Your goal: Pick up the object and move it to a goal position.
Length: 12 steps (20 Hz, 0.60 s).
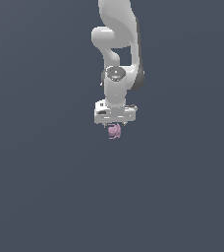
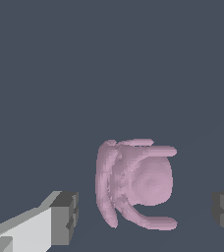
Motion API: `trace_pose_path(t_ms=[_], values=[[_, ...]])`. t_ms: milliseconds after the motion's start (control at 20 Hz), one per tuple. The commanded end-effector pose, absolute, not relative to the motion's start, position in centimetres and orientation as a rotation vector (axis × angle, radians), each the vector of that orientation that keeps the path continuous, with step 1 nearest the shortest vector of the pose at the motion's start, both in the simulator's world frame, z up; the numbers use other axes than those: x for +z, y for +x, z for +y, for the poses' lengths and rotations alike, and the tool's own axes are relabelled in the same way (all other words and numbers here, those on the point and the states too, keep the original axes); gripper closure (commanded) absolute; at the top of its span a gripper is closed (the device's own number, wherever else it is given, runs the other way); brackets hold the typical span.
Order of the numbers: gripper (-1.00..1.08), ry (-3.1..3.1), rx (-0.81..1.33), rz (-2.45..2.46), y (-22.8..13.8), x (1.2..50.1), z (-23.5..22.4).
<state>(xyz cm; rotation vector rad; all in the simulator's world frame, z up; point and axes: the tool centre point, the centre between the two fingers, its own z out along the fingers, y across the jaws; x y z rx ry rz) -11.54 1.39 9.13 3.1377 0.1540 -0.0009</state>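
Arm: we see the white Panda arm (image 1: 115, 54) reaching straight down through the middle of the exterior view, wrist vertical, hand pointing at the floor.
Gripper: we have the gripper (image 1: 114, 124) directly over the pink blob, its white hand block just above it.
Fingers: in the wrist view we see the two fingers (image 2: 64, 218) spread wide, one on each side of the blob, with bare floor showing between each grey pad and the pink surface, so nothing is being squeezed.
Object: we spot the object (image 2: 133, 183), a lumpy pink-mauve blob with curved ridges and thin prongs sticking out, sitting between the fingers and touching neither.
Object in exterior view: we see it (image 1: 114, 131) peeking out just below the hand.
Floor: we see the plain slate-grey floor (image 1: 45, 187) all around.
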Motion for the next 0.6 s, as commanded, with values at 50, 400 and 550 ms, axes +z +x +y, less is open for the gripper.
trace_pose_path(t_ms=[50,400,550], values=[[-0.92,3.138,-0.001,0.154,-11.6,8.7,1.4],[-0.92,3.138,-0.001,0.155,-11.7,5.8,1.4],[-0.92,3.138,0.0,0.156,-11.7,4.8,1.4]])
